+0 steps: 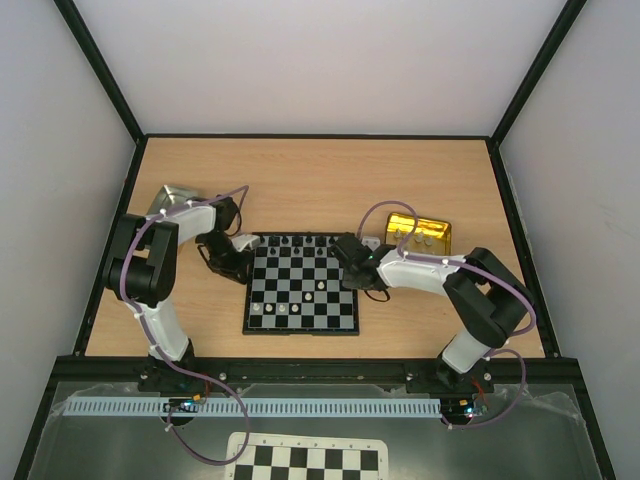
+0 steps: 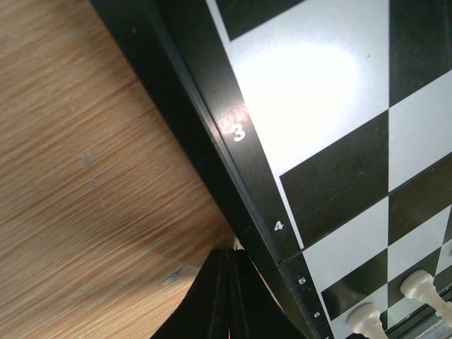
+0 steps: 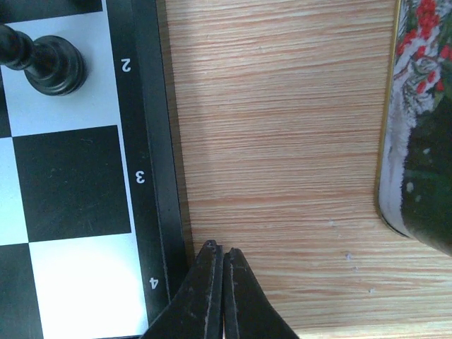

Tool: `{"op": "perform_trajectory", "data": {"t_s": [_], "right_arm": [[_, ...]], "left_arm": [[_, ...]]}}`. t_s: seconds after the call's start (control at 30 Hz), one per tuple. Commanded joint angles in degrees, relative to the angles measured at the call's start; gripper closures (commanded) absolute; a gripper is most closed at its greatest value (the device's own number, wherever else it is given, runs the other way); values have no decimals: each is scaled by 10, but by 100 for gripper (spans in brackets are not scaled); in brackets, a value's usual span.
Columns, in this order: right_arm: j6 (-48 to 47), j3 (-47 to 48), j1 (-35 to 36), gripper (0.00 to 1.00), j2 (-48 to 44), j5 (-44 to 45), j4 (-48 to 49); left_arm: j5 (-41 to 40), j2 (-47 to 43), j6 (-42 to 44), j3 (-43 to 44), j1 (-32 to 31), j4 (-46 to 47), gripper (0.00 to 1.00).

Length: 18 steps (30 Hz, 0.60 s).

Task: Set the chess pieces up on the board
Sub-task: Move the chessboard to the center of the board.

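My left gripper point(image 1: 236, 266) hangs at the board's point(image 1: 300, 322) 9 o'clock edge, and my right gripper point(image 1: 352, 270) at its 3 o'clock edge. Both are clenched tight on nothing. In the left wrist view the fingertips of the left gripper point(image 2: 232, 260) sit over the bare wooden surface point(image 2: 85, 176), just beside the black frame near the numeral 4. In the right wrist view the right gripper point(image 3: 222, 251) is likewise just off the frame, over wood.

The white chessmen point(image 1: 282, 309) I can make out stand in the board's 6 to 7 o'clock part, along the near row. Two of them point(image 2: 364, 321) show at 5 o'clock in my left wrist view. A few pale specks sit nearer the middle, too small to name. A black chessman point(image 3: 46, 62) stands on a light square at 10 o'clock in my right wrist view. The gold tin point(image 1: 420, 234) lies at 2 o'clock from the board.

I judge the job to be well under way, though with most of the white rank unfilled. To do this step well I should first lift clear of the frame, then spread the jaws only a little wider than one piece. I would come straight down over a lone chessman and pinch it low on the stem. These pieces are tiny and light, so a sideways brush would likely topple the neighbours.
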Motion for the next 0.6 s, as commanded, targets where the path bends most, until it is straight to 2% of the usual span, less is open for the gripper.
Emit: {"op": "perform_trajectory", "data": {"t_s": [0.0,0.3,0.57], "right_arm": [[7,11,34,98,26,-118,16],[-7,46,34,98,20,-71,-37],[-30,64,4,98,33,-62,-44]], "left_arm": [[64,4,7,-14,-28,47,98],[54,-10,0,2,-15,46,98],[60,-10,-4,-2,-14,47,98]]}}
